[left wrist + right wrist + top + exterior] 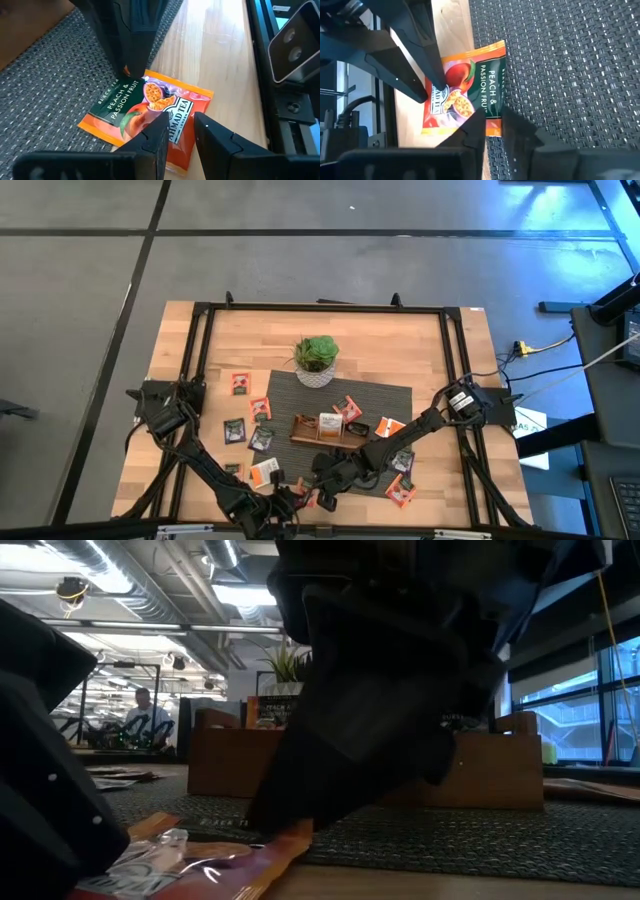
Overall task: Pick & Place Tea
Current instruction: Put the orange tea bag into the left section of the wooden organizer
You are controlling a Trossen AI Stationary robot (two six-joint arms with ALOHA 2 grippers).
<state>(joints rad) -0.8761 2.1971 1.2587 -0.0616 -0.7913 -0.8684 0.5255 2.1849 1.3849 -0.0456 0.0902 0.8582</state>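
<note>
Pale butcher-block wood forms the table (210, 350) in the high view, with a dark grey woven mat (300, 395) at its centre, a white pot of green leaves (316, 360) at the mat's twelve o'clock edge and a long brown wooden tray (325, 430) on the mat. Small flat tea sachets lie scattered around; the left gripper (290, 502) and right gripper (325, 495) meet at the mat's six o'clock edge over an orange-red sachet (312, 498). Low view: the orange-red sachet (200, 865) lies flat at the mat edge, at seven o'clock from a dark gripper that fills the frame; the tray (370, 765) stands behind. Left wrist view: the sachet (150, 117), printed "Peach & Passion Fruit", lies half on the mat (55, 80), half on bare wood; the left gripper (181, 125) hangs over its edge with fingers narrowly parted, gripping nothing, while the other arm's finger tip presses on its dark label. Right wrist view: the right gripper (492, 116) has its fingers slightly apart over the sachet (465, 90), at its mat-side edge, and the left finger (415, 70) touches its far side.
</note>
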